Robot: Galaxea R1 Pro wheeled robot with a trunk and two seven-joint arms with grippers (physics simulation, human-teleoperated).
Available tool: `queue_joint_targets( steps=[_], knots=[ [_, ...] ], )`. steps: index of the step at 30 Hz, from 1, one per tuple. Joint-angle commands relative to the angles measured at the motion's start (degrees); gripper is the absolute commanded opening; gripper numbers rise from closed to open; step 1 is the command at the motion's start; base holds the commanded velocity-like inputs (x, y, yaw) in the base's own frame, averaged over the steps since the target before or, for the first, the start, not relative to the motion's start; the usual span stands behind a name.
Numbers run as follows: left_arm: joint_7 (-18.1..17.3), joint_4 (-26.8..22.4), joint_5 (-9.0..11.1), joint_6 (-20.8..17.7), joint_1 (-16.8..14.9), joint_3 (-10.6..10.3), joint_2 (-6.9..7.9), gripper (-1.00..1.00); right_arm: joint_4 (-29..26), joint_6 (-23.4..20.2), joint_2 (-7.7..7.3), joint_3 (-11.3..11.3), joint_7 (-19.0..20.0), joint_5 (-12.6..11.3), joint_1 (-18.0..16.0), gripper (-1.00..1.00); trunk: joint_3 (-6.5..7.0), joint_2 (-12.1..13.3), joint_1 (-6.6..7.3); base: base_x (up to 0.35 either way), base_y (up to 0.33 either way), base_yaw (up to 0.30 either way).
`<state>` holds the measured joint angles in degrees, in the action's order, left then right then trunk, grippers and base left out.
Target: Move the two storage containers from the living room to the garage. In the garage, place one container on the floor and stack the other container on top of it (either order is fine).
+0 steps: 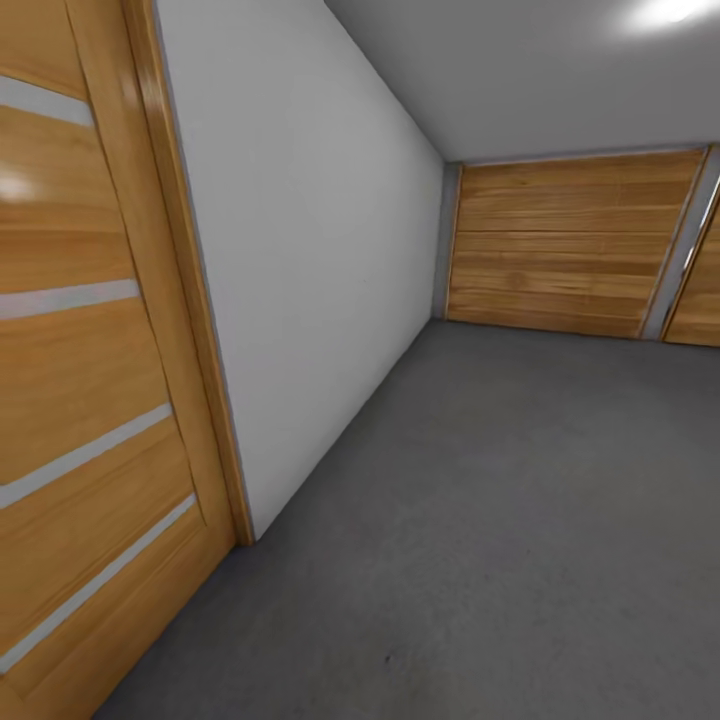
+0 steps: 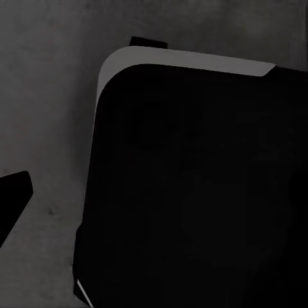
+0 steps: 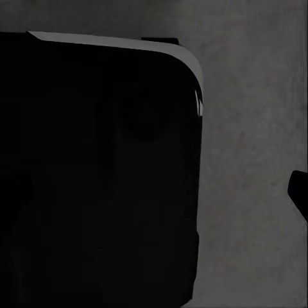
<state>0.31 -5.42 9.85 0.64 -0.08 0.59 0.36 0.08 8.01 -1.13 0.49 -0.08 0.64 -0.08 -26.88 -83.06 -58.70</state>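
The head view looks into the garage. The floor point(image 1: 480, 520) is dark grey, matt, speckled concrete, running from the near edge of the view back to the far wall. The storage bins cannot be located from these views.

Along the left edge of the floor stands an orange wooden door point(image 1: 80, 380) with pale horizontal strips set into its panels; its frame meets a plain pale grey wall point(image 1: 310, 260) that runs back to the far left corner of the room. Across the far end stands a wide panel of horizontal orange wood planks point(image 1: 570, 245), with a grey post point(image 1: 682, 255) on its right and a further strip of orange wood point(image 1: 700, 295) beyond that at the right edge of the view. The ceiling point(image 1: 540, 70) is pale grey, with a bright patch of light point(image 1: 665, 15) near the top right corner.

The left wrist view shows a large black rounded body point(image 2: 199, 192) with a thin pale grey rim, lying over the grey concrete floor point(image 2: 45, 96); a small dark tip point(image 2: 13, 196) enters at the picture's edge. The right wrist view shows a matching black body point(image 3: 96, 173) with the same pale rim over the floor point(image 3: 256, 128), and a dark tip point(image 3: 299, 192) at the edge.

Left jaws: state cannot be told. Right jaws: state cannot be told.
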Motion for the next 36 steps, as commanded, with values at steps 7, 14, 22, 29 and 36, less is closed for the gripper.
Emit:
queue_joint_targets(
  steps=[7, 14, 22, 29, 36],
  knots=[
    [0.0, 0.0, 0.3, 0.1, 0.0, 0.0, 0.00, 1.00, 0.0, 0.1, -0.01, 0.0, -0.1, 0.1, 0.0, 1.00, -0.05, 0.0, -0.03, 0.289, -0.135, 0.270],
    [0.0, 0.0, 0.3, 0.1, 0.0, 0.0, 0.03, 1.00, 0.0, 0.2, -0.01, 0.0, -0.1, 0.1, 0.0, 1.00, -0.05, 0.0, -0.03, 0.224, -0.134, 0.270],
    [0.0, 0.0, 0.3, 0.2, 0.0, -0.1, 0.03, 1.00, 0.0, 0.2, -0.09, 0.0, -0.1, 0.1, 0.0, 1.00, -0.05, 0.0, -0.03, 0.030, -0.019, 0.270],
    [0.0, 0.0, 0.3, 0.2, 0.0, -0.1, 0.00, 1.00, 0.0, 0.2, -0.10, 0.0, -0.1, 0.1, 0.0, 1.00, -0.05, 0.0, -0.03, 0.002, -0.001, 0.270],
    [-0.1, 0.0, 0.1, 0.1, 0.0, -0.2, -0.31, 1.00, 0.0, 0.2, -0.10, 0.1, -0.1, 0.1, 0.0, 1.00, -0.05, 0.0, -0.03, 0.000, 0.000, 0.272]
  ],
)
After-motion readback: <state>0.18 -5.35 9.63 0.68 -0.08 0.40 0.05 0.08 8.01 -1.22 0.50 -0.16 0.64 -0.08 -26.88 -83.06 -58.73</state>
